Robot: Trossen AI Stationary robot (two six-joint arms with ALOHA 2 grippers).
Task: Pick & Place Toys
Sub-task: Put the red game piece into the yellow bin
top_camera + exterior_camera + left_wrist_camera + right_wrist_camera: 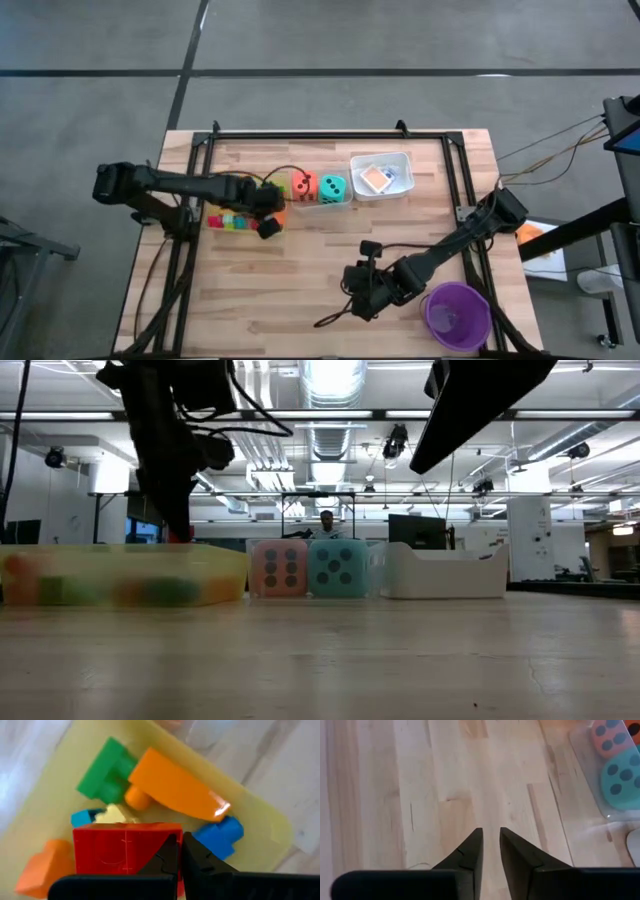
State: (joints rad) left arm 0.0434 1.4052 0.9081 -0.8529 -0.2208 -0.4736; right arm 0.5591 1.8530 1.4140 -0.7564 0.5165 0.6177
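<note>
A: Nearest first; where is the right claw?

B: Well above bare surface near the front edge, beside the purple cup; its fingers are a little apart with nothing between them; it seems to be waiting.

A: And the left claw?

B: Farther back, hanging over the yellow tray; its fingers are almost pressed together, and a red block sits tight against them; whether they pinch it, I cannot tell.

A: How far along is the job, then?

B: Well along, I judge; green, orange, blue and yellow blocks lie in that tray; the orange die and teal die stand side by side in a clear tray beyond; cards lie in the white tray farthest right; no toy shows loose on the wood; only the red block looks unsettled.

A: Any writing or labels?

B: None readable; only the dice's dots.
</note>
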